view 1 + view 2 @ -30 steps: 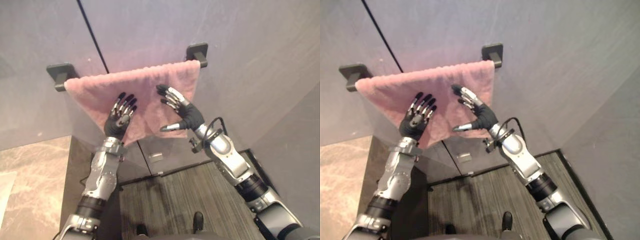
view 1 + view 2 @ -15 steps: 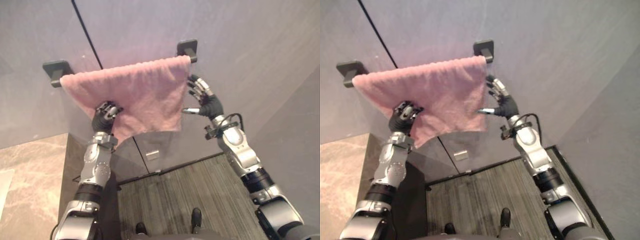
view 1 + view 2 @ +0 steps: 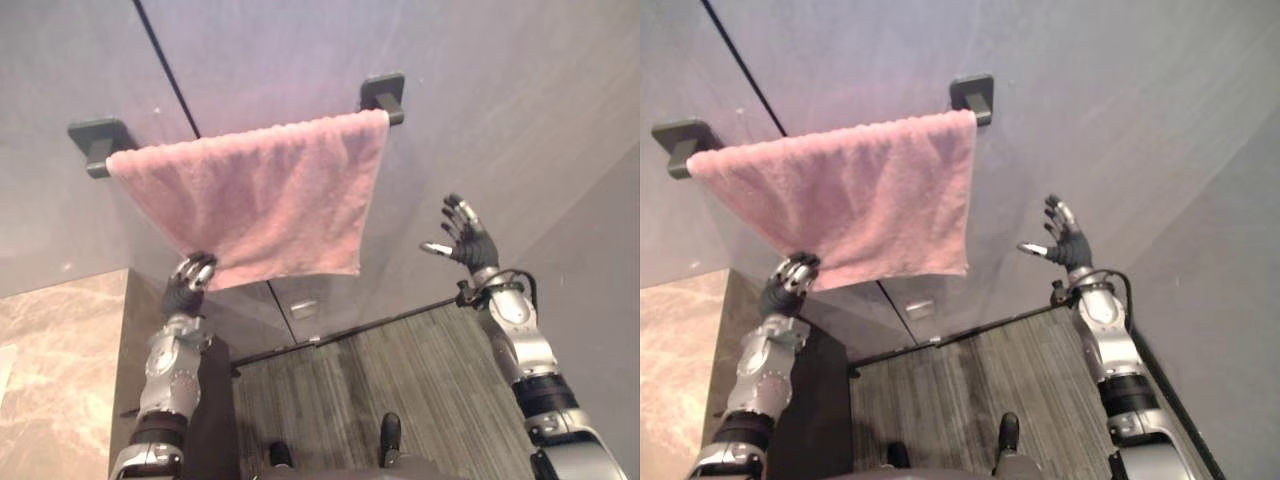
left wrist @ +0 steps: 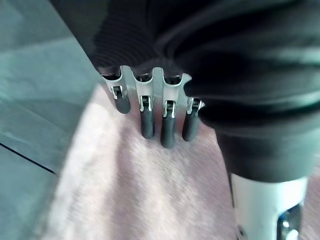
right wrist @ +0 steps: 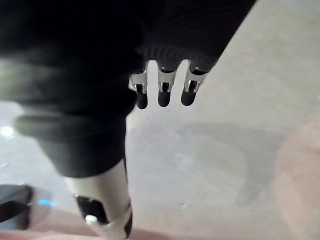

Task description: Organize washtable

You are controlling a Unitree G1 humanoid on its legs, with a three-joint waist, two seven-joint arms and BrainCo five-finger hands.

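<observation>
The pink towel (image 3: 260, 200) hangs spread out on the wall rail, its top edge running from the left bracket (image 3: 92, 140) across to the right bracket (image 3: 385, 95), flat against the grey wall (image 3: 480, 90). The left hand (image 3: 187, 283) is up at the towel's lower left corner, right against the hem. Its wrist view looks straight onto pink cloth, but whether it grips the cloth or only rests against it cannot be told.

Over on the right, the right hand (image 3: 466, 238) is raised well apart from the towel, beyond its right edge and a little below mid-height. Fingers (image 5: 161, 95) are straight and spread with the thumb out to the side – an open hand holding nothing, bare wall ahead of it.

Below the left arm a marbled countertop (image 3: 50, 380) shows at the near left, and dark wood-grain floor (image 3: 420, 370) stretches along the wall's foot
</observation>
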